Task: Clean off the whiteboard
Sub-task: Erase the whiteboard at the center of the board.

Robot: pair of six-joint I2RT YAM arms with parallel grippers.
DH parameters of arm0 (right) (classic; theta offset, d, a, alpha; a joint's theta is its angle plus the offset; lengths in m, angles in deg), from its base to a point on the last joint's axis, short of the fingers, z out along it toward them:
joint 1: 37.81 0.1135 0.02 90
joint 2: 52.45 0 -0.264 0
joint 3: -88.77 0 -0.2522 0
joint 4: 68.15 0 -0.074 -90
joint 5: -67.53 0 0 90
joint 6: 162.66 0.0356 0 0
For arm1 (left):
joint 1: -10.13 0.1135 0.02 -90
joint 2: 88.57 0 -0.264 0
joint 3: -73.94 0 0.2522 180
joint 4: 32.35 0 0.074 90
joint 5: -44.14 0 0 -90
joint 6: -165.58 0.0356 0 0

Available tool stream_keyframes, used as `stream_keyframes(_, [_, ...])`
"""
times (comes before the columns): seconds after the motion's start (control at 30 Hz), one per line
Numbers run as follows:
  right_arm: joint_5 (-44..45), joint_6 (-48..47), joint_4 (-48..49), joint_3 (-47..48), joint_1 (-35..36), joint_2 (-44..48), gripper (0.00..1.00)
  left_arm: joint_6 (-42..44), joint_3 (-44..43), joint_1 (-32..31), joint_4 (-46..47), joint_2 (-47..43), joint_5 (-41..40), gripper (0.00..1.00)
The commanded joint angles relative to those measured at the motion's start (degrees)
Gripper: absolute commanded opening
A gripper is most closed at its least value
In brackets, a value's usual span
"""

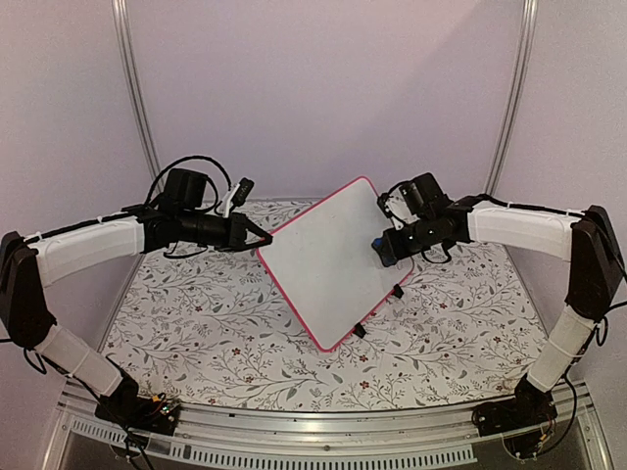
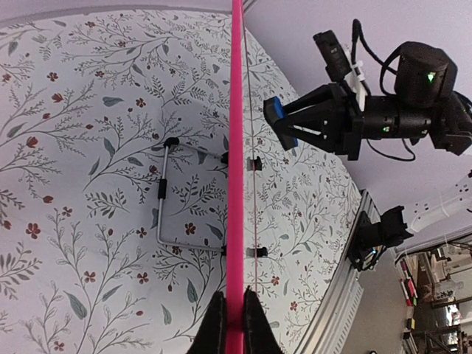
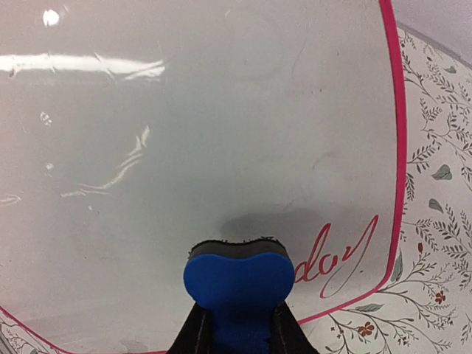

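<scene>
The whiteboard, white with a pink-red frame, is held tilted above the table. My left gripper is shut on its left edge; the left wrist view shows the frame edge-on between the closed fingers. My right gripper is shut on a blue eraser, which is held at the board's right side, close to the surface. In the right wrist view the board is mostly blank, with red handwriting "day" to the right of the eraser. The eraser also shows in the left wrist view.
The table has a floral-patterned cover. A wire stand and two black clip feet hang from the board's lower edge. A metal rail runs along the near edge. Plain walls stand behind.
</scene>
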Motion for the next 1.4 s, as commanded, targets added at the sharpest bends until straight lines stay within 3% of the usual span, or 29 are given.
stream_keyframes(0.0, [1.46, -2.09, -1.57, 5.50, -1.17, -1.75, 0.00, 2.31, 0.22, -0.99, 1.20, -1.46, 2.22, 0.00])
stream_keyframes(0.17, [0.74, -2.23, -0.95, 6.21, -2.25, -5.19, 0.00, 2.40, 0.21, -0.97, 1.13, -1.70, 2.13, 0.00])
stream_keyframes(0.8, [-5.48, 0.42, 2.73, -11.73, -3.87, -1.53, 0.00, 2.25, 0.22, -1.00, 1.28, -1.47, 2.36, 0.00])
stream_keyframes(1.37, [-3.53, -1.02, -0.85, 2.16, -3.87, 2.10, 0.00, 2.61, 0.14, -1.02, 0.85, -1.57, 1.58, 0.00])
